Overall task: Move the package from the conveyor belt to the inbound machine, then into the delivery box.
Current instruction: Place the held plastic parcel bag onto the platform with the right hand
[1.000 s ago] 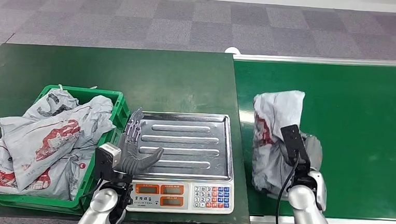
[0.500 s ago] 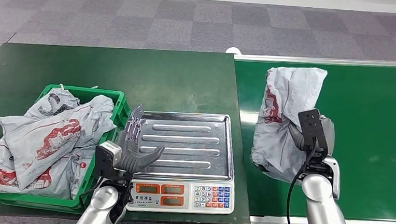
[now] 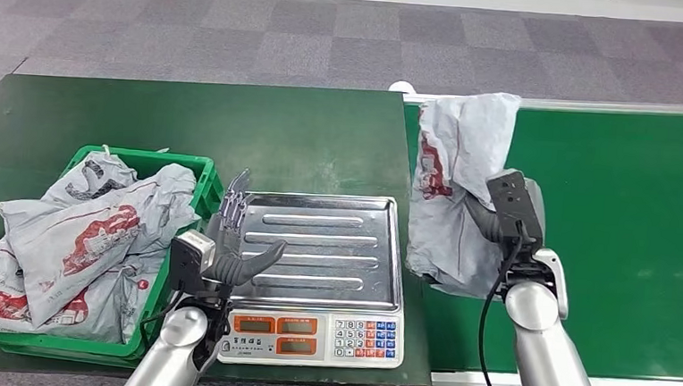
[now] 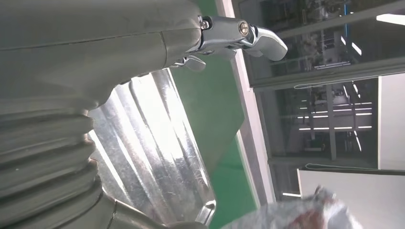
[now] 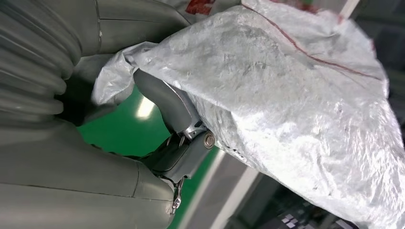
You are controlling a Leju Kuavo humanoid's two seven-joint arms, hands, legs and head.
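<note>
A grey plastic package (image 3: 453, 186) with red print hangs lifted above the left end of the green conveyor belt (image 3: 622, 237), close to the scale. My right hand (image 3: 500, 222) grips it from behind; its thumb (image 5: 167, 102) presses into the crinkled grey plastic of the package (image 5: 296, 95). The inbound machine, a scale with a steel tray (image 3: 326, 246) and a keypad (image 3: 365, 338), stands left of the belt. My left hand (image 3: 231, 249) is raised over the tray's left edge, fingers straight and apart, holding nothing. The green delivery box (image 3: 187, 170) lies at the far left.
Several grey packages (image 3: 75, 239) fill the delivery box and spill over its front left rim. The dark green table (image 3: 235, 124) carries the box and the scale. Grey carpet tiles (image 3: 329, 40) lie beyond the table. The belt's metal rim (image 3: 594, 105) runs along the far side.
My right hand has lifted the package off the belt and carried it left toward the scale. My left hand has stayed over the tray's left edge.
</note>
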